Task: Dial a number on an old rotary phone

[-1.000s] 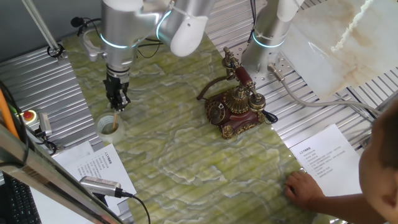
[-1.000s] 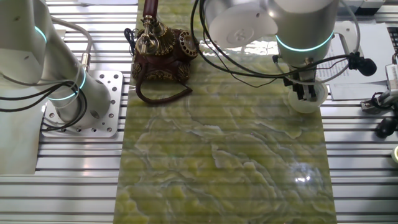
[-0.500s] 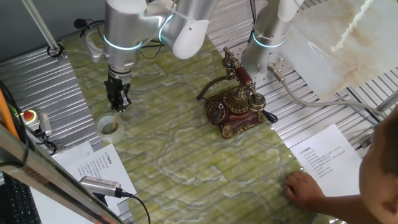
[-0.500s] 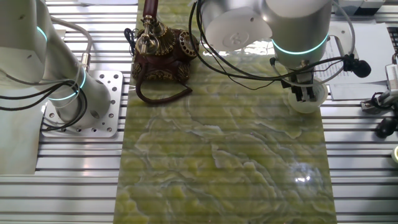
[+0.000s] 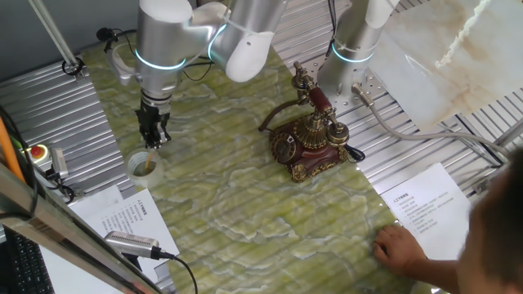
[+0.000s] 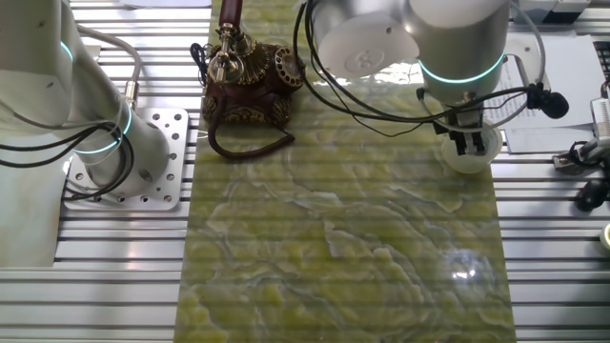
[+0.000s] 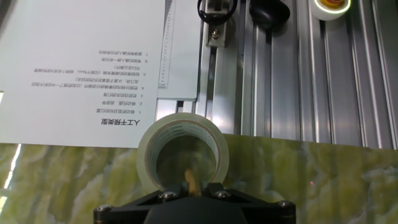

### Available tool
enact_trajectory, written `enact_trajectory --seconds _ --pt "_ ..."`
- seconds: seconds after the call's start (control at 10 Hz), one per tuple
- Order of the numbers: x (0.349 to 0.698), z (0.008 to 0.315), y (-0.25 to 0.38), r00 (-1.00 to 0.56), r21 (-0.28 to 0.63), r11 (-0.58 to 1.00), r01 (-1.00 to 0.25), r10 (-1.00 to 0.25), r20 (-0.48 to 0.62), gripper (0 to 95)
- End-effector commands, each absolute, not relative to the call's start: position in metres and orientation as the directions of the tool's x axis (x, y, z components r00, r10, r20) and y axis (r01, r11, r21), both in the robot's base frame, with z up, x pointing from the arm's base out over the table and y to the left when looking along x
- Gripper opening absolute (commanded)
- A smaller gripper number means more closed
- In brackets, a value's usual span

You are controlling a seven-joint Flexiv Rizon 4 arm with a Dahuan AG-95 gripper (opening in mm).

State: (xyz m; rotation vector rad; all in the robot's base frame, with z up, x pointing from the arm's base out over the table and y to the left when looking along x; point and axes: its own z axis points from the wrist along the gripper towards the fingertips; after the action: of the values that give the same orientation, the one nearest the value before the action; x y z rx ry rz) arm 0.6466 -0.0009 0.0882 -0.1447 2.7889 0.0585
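Over the last second our arm has lowered a little: the fingers sit slightly lower above the tape roll, and the person's head has shifted too. They look drawn together around a thin pale stick whose tip hangs inside the roll, though the hand view hides the tips, so we cannot tell for sure. The old rotary phone stands well away from the fingers, across the green marbled surface, its dial facing the open side. We judge the phone rigid but light enough to slide when pushed, its trim delicate; better to press the stick into a dial hole than grip the body. We count one phone, one handset, one tape roll, one stick, two printed sheets.
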Motion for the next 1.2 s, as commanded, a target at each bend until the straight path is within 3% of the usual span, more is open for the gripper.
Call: enact_trajectory --seconds 0.1,0.3,0.4,1.2 --pt "0.6459 0.0888 -0.0011 -0.935 0.021 0.994 -0.108 -0.094 -0.343 0.0" --pt "0.6458 0.0882 -0.0012 -0.933 0.021 0.994 -0.109 -0.095 -0.348 0.0" --pt "0.6457 0.0868 -0.0013 -0.93 0.019 0.993 -0.115 -0.101 -0.353 19.0" --pt "0.6459 0.0826 -0.0014 -0.919 0.016 0.992 -0.123 -0.108 -0.38 19.0"
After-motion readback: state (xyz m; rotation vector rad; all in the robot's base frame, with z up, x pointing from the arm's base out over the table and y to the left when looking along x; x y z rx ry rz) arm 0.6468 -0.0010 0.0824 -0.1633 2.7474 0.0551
